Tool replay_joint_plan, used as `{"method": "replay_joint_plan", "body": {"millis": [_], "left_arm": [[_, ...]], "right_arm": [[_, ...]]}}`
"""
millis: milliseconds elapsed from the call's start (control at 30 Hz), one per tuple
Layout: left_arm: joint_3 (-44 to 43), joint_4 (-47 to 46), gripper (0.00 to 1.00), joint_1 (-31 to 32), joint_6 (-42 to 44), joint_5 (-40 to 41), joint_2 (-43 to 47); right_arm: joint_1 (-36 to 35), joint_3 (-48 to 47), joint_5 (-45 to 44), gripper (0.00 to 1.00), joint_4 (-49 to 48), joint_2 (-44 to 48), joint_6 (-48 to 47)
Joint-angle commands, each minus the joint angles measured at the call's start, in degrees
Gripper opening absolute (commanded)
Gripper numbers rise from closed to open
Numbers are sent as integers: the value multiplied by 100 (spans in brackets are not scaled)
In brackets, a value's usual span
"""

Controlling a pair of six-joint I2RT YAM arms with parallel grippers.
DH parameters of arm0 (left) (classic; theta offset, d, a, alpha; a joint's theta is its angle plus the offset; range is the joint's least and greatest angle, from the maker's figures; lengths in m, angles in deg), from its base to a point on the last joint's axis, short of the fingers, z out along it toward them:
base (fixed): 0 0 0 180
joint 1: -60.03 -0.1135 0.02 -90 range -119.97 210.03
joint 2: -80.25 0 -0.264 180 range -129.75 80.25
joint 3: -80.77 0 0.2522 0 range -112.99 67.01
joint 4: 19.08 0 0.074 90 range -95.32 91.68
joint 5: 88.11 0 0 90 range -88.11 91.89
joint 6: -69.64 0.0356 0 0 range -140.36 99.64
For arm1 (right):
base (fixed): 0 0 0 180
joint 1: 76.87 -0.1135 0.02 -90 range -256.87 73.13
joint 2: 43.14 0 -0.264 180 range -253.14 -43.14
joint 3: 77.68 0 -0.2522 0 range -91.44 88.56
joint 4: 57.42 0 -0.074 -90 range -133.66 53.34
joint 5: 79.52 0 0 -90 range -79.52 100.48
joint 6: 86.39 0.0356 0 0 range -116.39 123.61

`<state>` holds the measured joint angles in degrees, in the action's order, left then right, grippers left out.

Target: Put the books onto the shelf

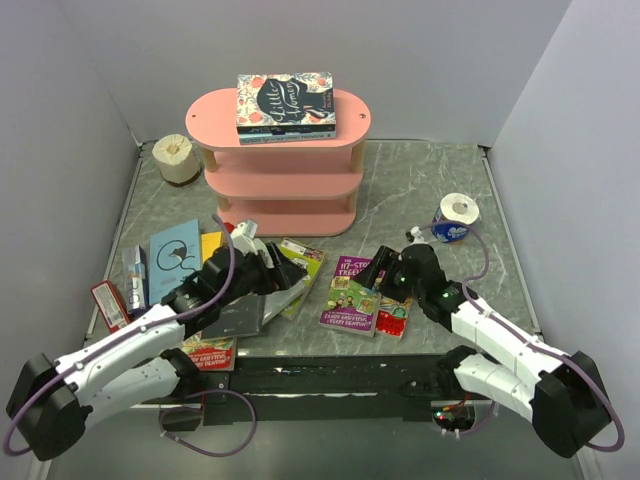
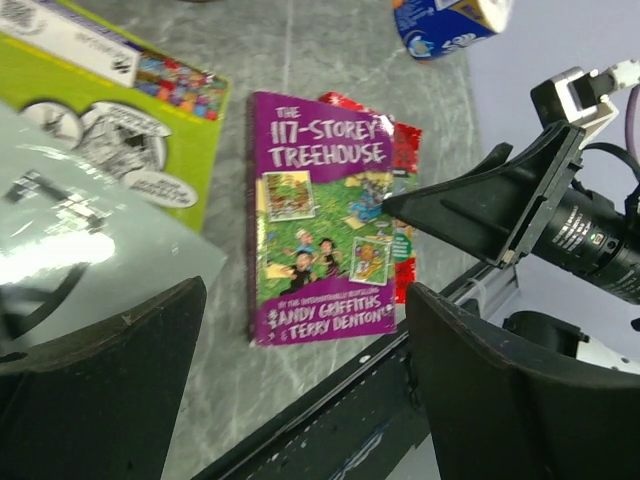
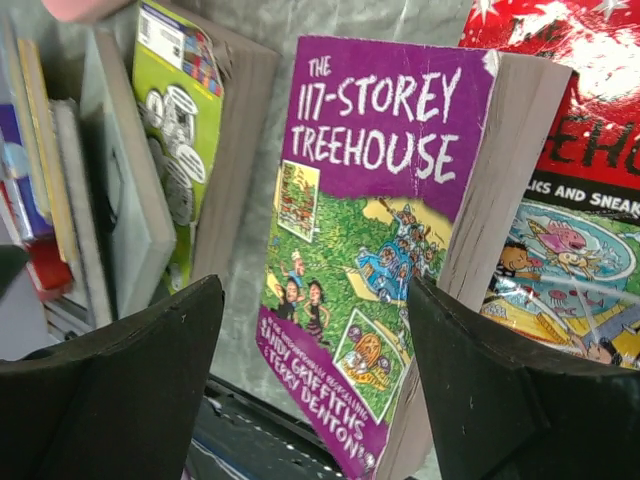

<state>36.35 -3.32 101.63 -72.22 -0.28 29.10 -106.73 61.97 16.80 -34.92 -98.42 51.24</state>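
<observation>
Purple paperback (image 3: 380,200), lying near the front edge of the table (image 1: 420,190) with its long axis running front-to-back, sits directly under the right gripper (image 3: 315,290), jaws spread and empty; the left gripper (image 2: 305,295), likewise spread and empty, stands farther off.

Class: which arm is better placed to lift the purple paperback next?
Right. The open right claw hangs at the edge of the purple paperback; the left claw sits farther off, near the lime-green paperback.
</observation>
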Motion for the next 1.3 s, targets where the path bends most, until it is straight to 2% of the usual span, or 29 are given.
{"method": "replay_joint_plan", "body": {"millis": [0,267,533,633,667,867,933,967,1033,1067,1100,1167,1200,1267], "left_arm": [[-54,-1148,87,216,-141,-37,-507],[-687,-1448,82,498,-52,24,-2580],[-951,-1641,77,849,-44,-81,-3690],[-1030,-1738,71,920,-53,-204,-4121],[-1030,-1790,66,937,-53,-344,-4357],[-1030,-2089,46,1051,-149,-705,-5052],[-1048,-2177,40,1095,-149,-793,-5158],[-1065,-2195,38,1104,-141,-811,-5167],[-1092,-2081,36,1113,-141,-697,-5072],[-1083,-2020,35,1113,-106,-627,-4984],[-1083,-1819,35,1113,-79,-531,-4870],[-1161,-1485,36,1113,-1,-83,-4352],[-1197,-1057,38,1113,26,101,-4133],[-1354,-598,48,1122,140,558,-3404]], "right_arm": [[-54,119,-422,82,427,255,202],[-63,312,-492,82,920,150,263],[-72,716,-282,83,464,-122,343],[-72,953,165,84,-195,-394,395],[-72,1067,306,85,-631,-465,422],[-72,1384,1115,85,-1812,-1045,571],[-72,1455,1248,81,-2226,-1133,598],[-72,1490,1257,73,-2253,-1125,589],[-72,1525,1187,65,-2210,-871,571],[-63,1551,1082,55,-2131,-704,554],[-80,1534,1012,51,-2017,-268,501],[-98,1333,897,42,-1342,261,387],[-116,1219,792,42,-1026,804,204],[-125,781,791,41,-234,1308,1]]}}
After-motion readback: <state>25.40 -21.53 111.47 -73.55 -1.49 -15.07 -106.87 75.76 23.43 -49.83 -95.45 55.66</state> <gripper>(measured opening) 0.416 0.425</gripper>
